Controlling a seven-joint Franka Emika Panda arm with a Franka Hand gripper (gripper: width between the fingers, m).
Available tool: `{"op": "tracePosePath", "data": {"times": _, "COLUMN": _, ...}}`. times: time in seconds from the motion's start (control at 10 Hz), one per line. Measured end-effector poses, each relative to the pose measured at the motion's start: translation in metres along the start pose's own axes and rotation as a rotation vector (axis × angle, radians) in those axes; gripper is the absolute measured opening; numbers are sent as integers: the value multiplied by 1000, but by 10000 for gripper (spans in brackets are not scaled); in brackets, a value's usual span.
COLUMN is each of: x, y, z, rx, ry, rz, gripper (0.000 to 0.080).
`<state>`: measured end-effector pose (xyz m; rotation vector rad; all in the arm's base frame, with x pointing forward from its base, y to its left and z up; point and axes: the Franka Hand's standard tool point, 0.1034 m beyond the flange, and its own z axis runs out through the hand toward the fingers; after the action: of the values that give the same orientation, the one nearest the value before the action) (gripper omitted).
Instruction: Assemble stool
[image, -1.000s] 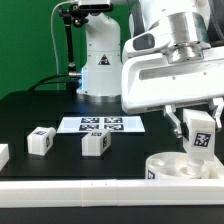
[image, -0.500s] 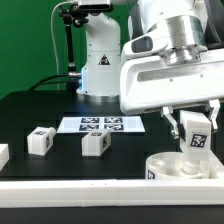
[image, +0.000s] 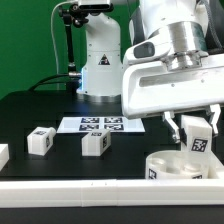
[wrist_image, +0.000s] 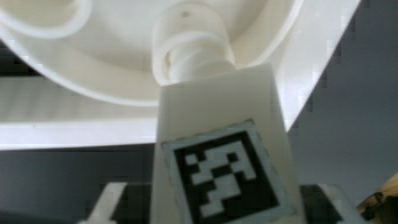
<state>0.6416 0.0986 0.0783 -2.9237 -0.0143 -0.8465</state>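
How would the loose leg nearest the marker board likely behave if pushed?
The loose leg looks blocky and flat-faced, so it would probably slide, not roll. It lies low, so tipping seems unlikely. Its moulded white body suggests stiffness.

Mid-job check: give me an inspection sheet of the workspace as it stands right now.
surface: black table, front edged by a white rail.
job's things: seat at the exterior view's right; held leg upright over it, peg end at a seat socket, seating not clear; loose leg and second loose leg lying apart; white piece cut off at the exterior view's left edge.
clutter: marker board only.
grippers: gripper shut on the held leg.
cables: a white one and a black one at the arm's base.
surroundings: green backdrop, black stand, arm's white base.
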Motion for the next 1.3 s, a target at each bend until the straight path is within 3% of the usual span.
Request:
{"op": "tracePosePath", "data": {"times": 1.1, "x": 1, "y": 3, "z": 3, "rx": -5, "ry": 60, "rz": -10, "gripper": 328}}
{"op": "tracePosePath", "data": {"times": 1.2, "x": 1, "y": 3, "z": 3, "rx": -5, "ry": 59, "rz": -11, "gripper": 507}}
{"op": "tracePosePath", "data": {"times": 1.3, "x": 1, "y": 3, "z": 3, "rx": -5, "ry": 59, "rz": -11, "gripper": 604}}
